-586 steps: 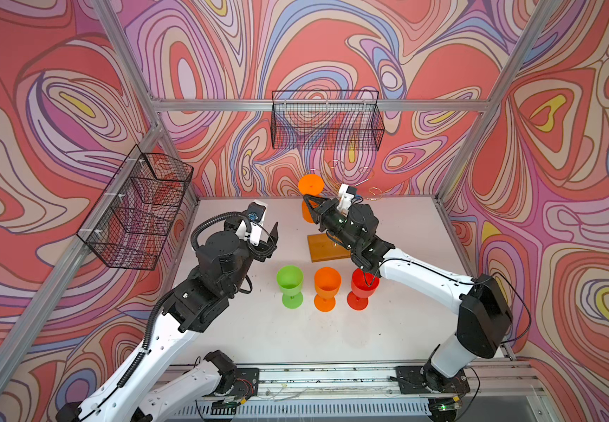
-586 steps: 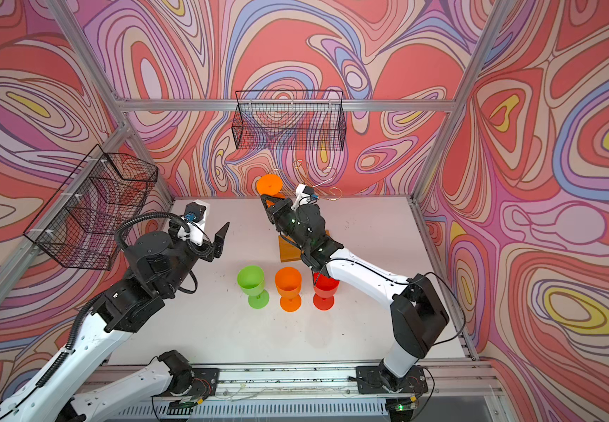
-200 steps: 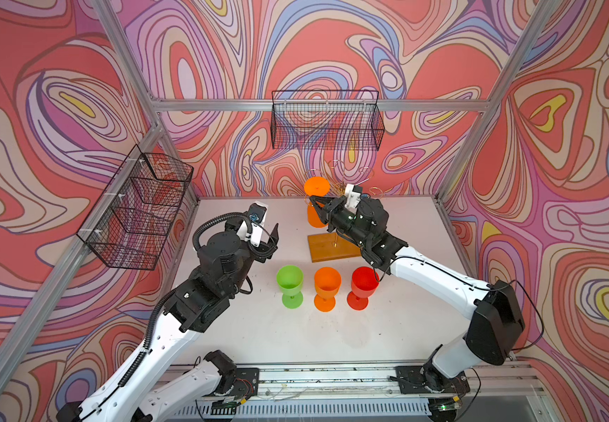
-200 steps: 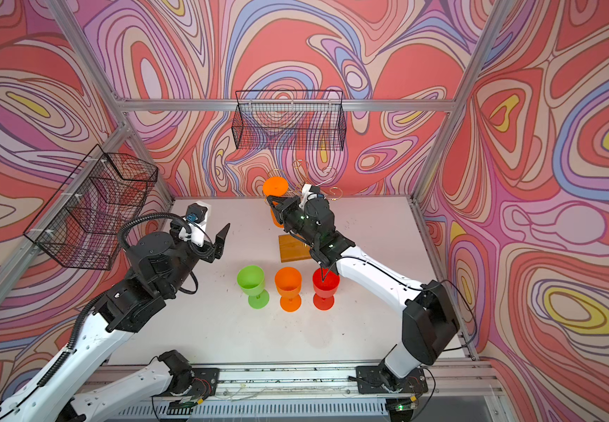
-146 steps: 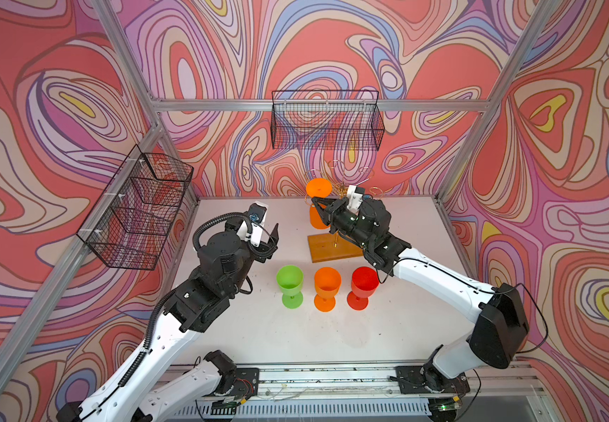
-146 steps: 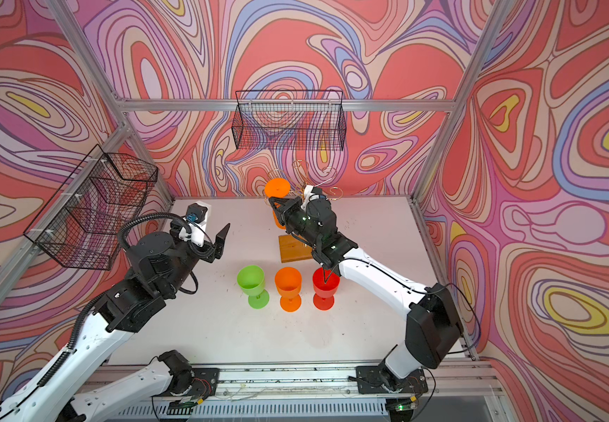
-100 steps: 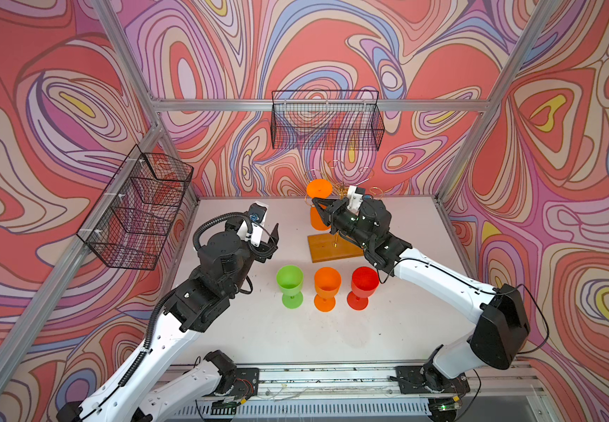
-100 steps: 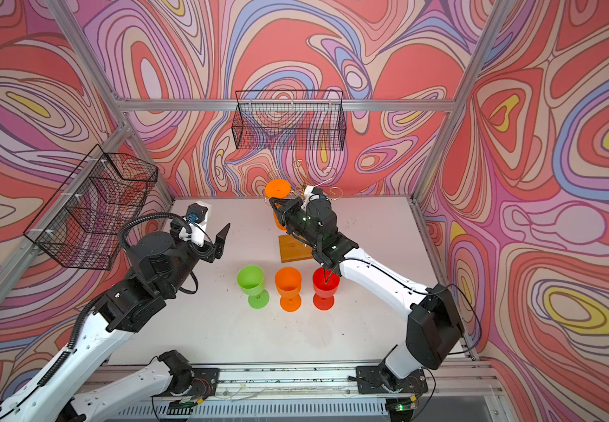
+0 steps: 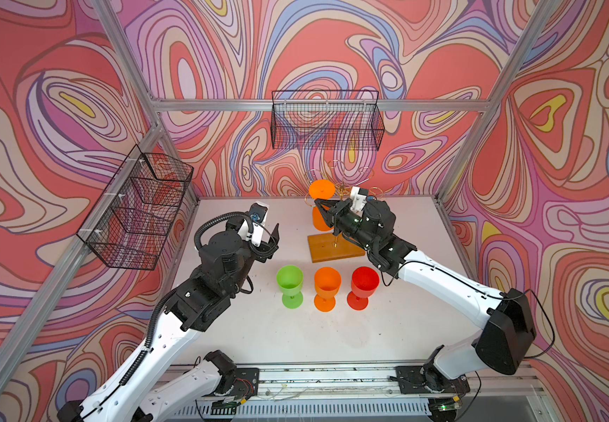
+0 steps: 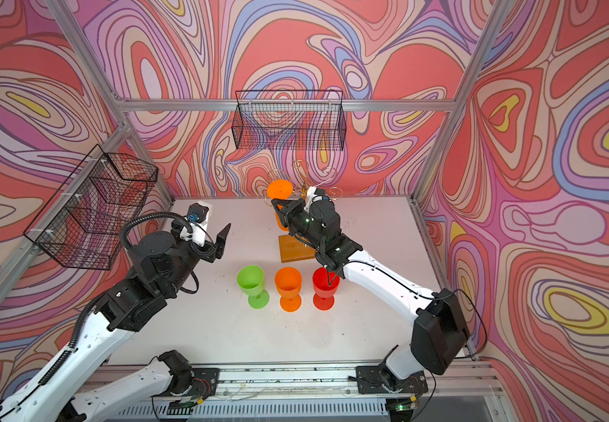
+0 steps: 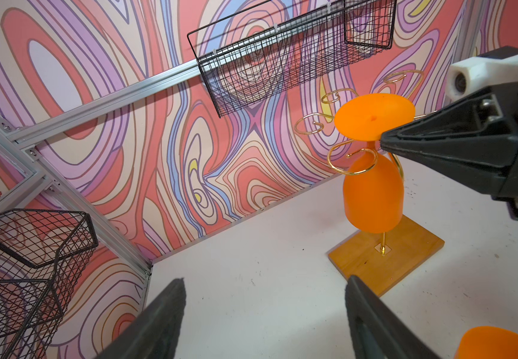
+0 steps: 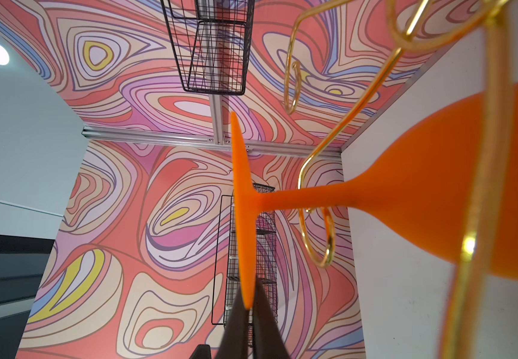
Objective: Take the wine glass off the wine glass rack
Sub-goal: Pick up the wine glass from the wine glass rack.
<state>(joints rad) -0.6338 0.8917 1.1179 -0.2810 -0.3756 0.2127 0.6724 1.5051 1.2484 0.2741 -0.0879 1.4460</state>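
The orange wine glass (image 11: 372, 192) hangs upside down on the gold rack (image 11: 406, 258), near the back edge of the tabletop (image 9: 259, 329), its stem in a curled wire arm. The right gripper (image 12: 248, 306) is pinched tight on the rim of the glass's foot. The left gripper (image 11: 263, 286) hangs wide open, holding nothing, toward the left edge.

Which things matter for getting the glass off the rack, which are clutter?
Job: upside-down orange plastic wine glass; gold wire wine glass rack on wooden base; right gripper, shut on its foot.
Clutter: plastic goblets, green, orange, red; two black wire mesh baskets; open left gripper.
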